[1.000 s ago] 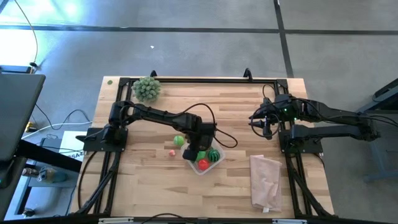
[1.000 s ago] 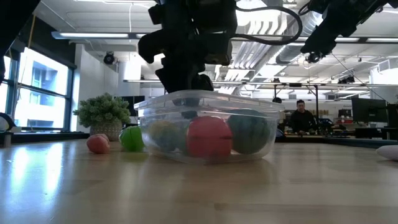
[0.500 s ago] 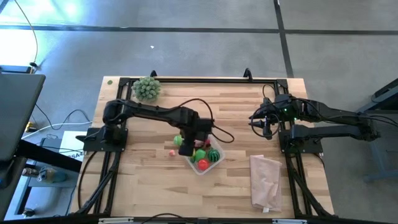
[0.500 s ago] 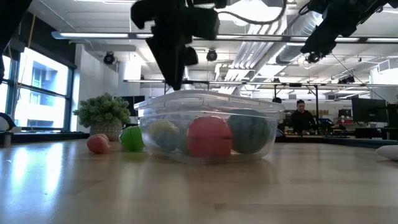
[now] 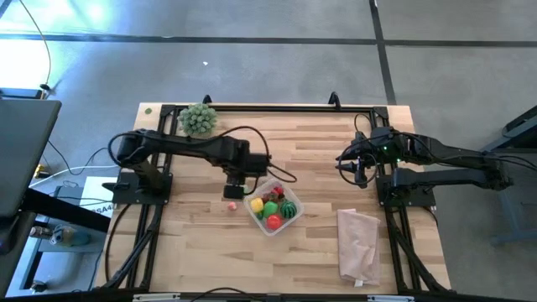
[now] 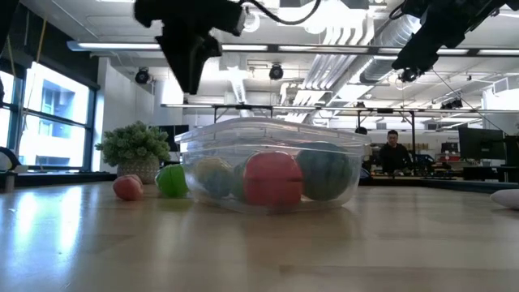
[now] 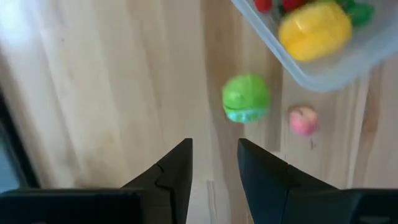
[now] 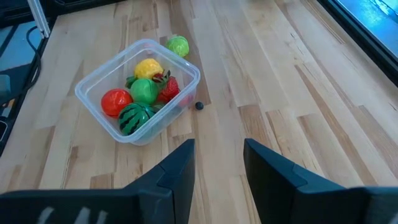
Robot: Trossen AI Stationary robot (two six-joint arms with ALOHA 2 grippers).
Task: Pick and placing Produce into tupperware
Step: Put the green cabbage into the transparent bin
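The clear tupperware [image 8: 109,65] stands on the table near its middle. It holds a yellow fruit [image 8: 148,68], a red ball [image 8: 115,101], a green piece, a strawberry and the striped watermelon ball [image 8: 135,116]. A green fruit [image 7: 245,98] and a small pink one [image 7: 303,120] lie on the wood just left of it. My left gripper [image 7: 214,155] hangs above the table over these two, pointing down, open, with nothing between its fingers. My right gripper [image 8: 217,155] waits raised at the table's right side, open and empty.
A grey-green bushy ball [image 5: 198,119] sits at the far left corner. A pale pinkish bag [image 5: 359,243] lies at the near right. A tiny dark ball [image 8: 199,105] rests on the wood beside the tupperware. A person sits in the room beyond the table.
My left gripper has risen out of the tupperware and gone toward the table's left edge, tipping to point more steeply down. It now hangs above the loose green and pink fruits. The fruits in the tupperware have stayed where they were.
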